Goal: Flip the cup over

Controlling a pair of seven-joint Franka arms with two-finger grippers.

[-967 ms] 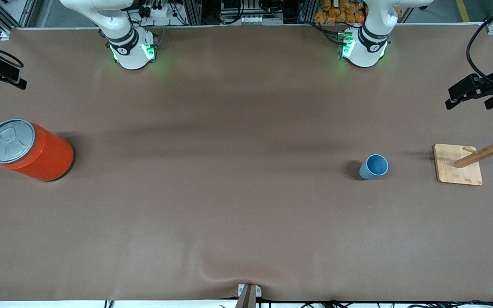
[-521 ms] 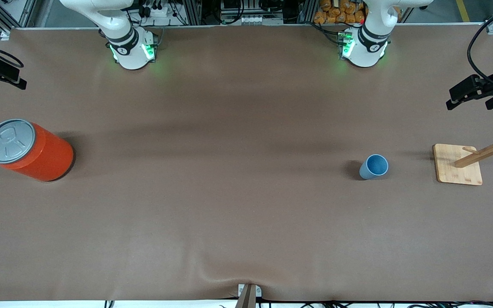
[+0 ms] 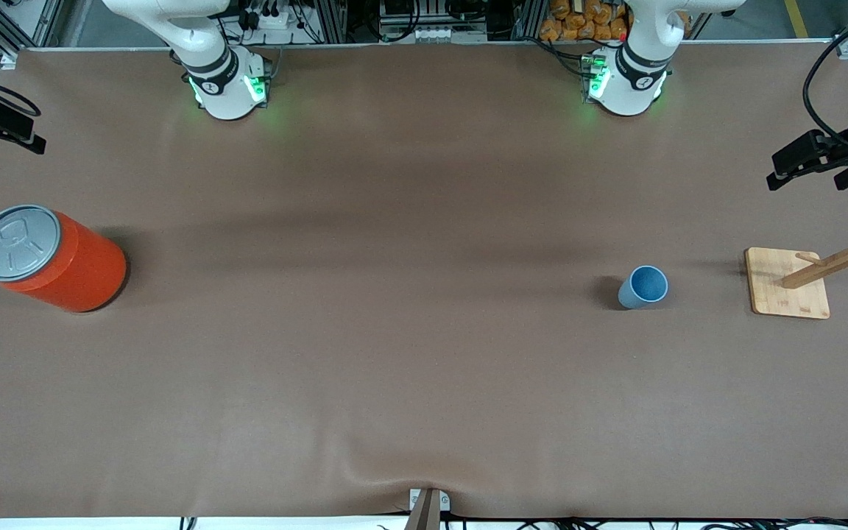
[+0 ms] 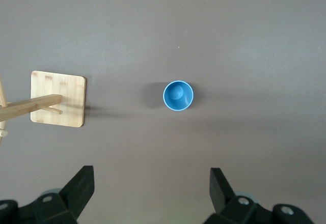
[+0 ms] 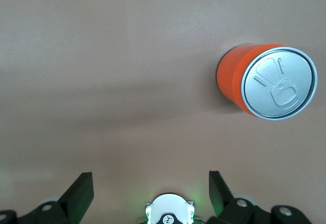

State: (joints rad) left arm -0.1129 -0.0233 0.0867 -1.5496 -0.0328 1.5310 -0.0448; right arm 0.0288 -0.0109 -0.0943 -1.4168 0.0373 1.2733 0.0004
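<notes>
Cup point(image 3: 644, 287) in light blue stands upright on the brown worktop point(image 3: 394, 331), mouth up, its darker blue inside showing. It sits toward the left arm's end, near a wooden stand point(image 3: 788, 283) made of a square bamboo base and a slanted post with pegs; the two are apart, with bare cloth between them.

The left hand point(image 4: 152, 186) hangs high over that end of the worktop, its fingers point(image 4: 81, 183) spread wide and holding nothing. In the left wrist view the cup point(image 4: 178, 95) lies below the hand, in line with the gap between the fingertips but well clear of them, and the wooden stand point(image 4: 57, 99) lies off to one side of the hand.

The right hand point(image 5: 151, 186) waits high over the right arm's end of the worktop, fingers point(image 5: 81, 186) likewise wide apart and empty. Below it and off to one side stands a large orange can point(image 5: 267, 81) with a grey pull-tab lid. In the front view the orange can point(image 3: 52, 258) stands upright, well apart from the cup, with the long bare middle of the worktop between them.
</notes>
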